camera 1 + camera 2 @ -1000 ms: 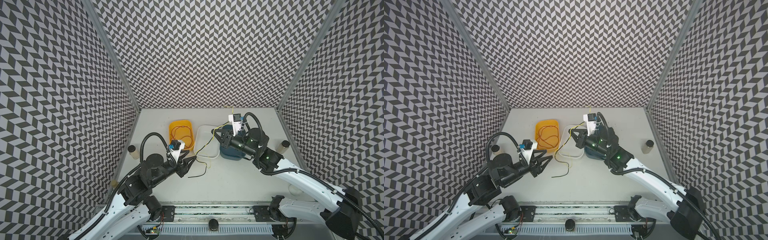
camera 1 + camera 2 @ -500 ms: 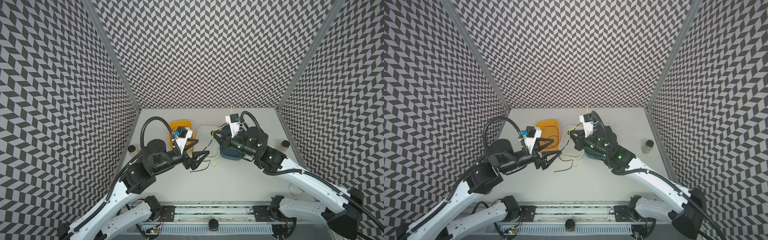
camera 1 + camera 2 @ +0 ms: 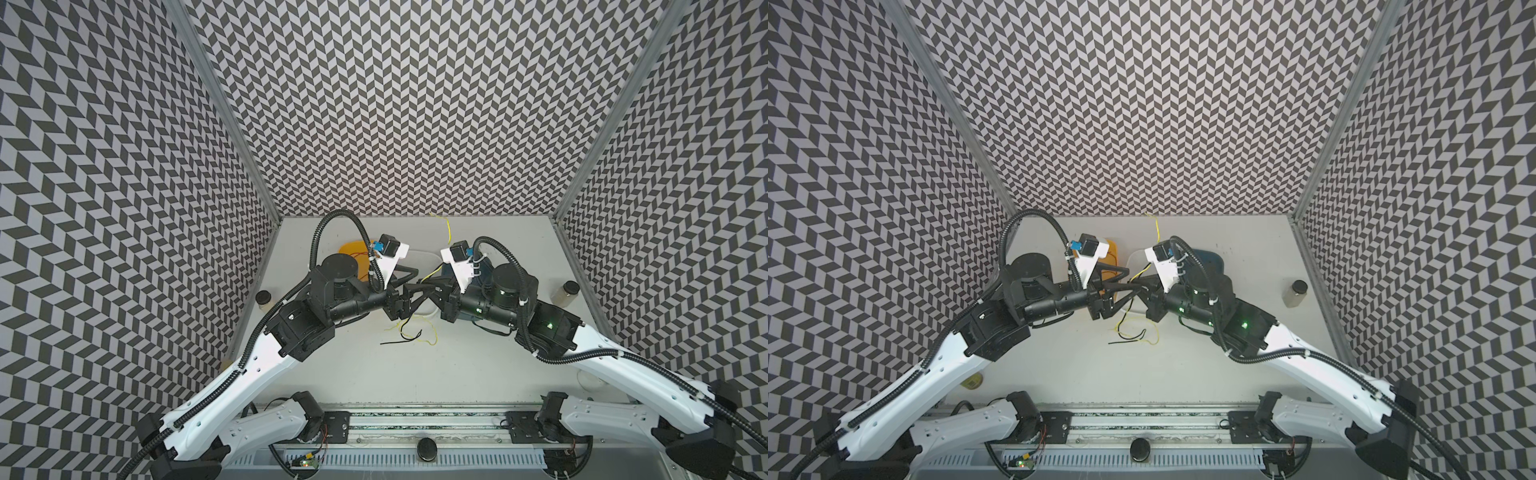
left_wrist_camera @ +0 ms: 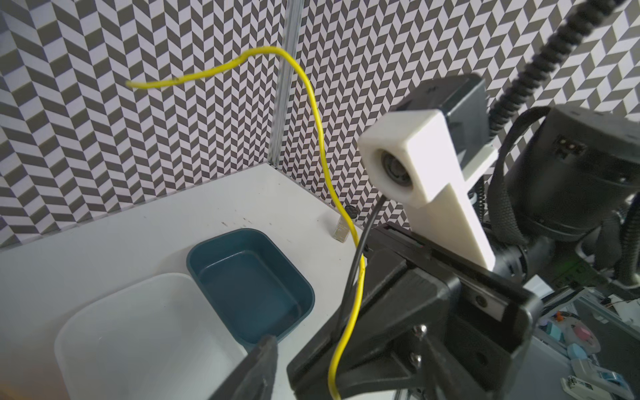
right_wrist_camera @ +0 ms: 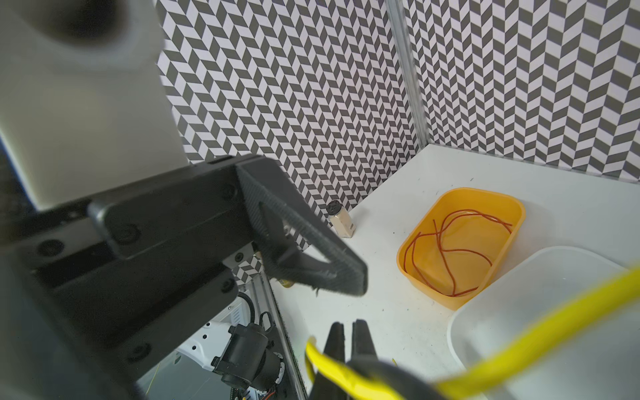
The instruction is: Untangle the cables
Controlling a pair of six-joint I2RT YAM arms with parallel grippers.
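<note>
Moved: left arm has swung in from the near-left part of the table [image 3: 415,386] since a second ago, and it's up off the surface now. So the left claw [image 3: 417,279] sits nose to nose with the right claw [image 5: 348,325], which pretty much stayed where it was.
Loose ends: the tail of the black cable [image 3: 401,341] lies flat on the table, roughly halfway between the near and far edges. A couple of thin yellow tails are draped right beside it.
Left claw: released, fingers [image 5: 304,266] spread wide, not pinching anything I can see. Its tips are just beside the other claw's tips.
Right claw: clenched tight on the yellow cable [image 4: 320,138]. The left wrist view shows the black cable running through the same pinch alongside it.
Yellow cable: one stretch drops from the grip down to the table. The other arcs up and over toward the far edge, with its end hanging free in the air.
Jars: one little jar [image 3: 262,299] stands by the left edge and another jar [image 3: 567,291] by the right edge.
Tubs: there's a row toward the far edge, with the orange tub [image 5: 403,266] on the left, the white tub [image 4: 138,329] in the middle and the blue tub [image 4: 249,277] on the right. White and blue are snug against each other.
Red cable: the red cable [image 5: 446,249] is looped loosely inside the orange tub, well apart from the yellow and black pair.
</note>
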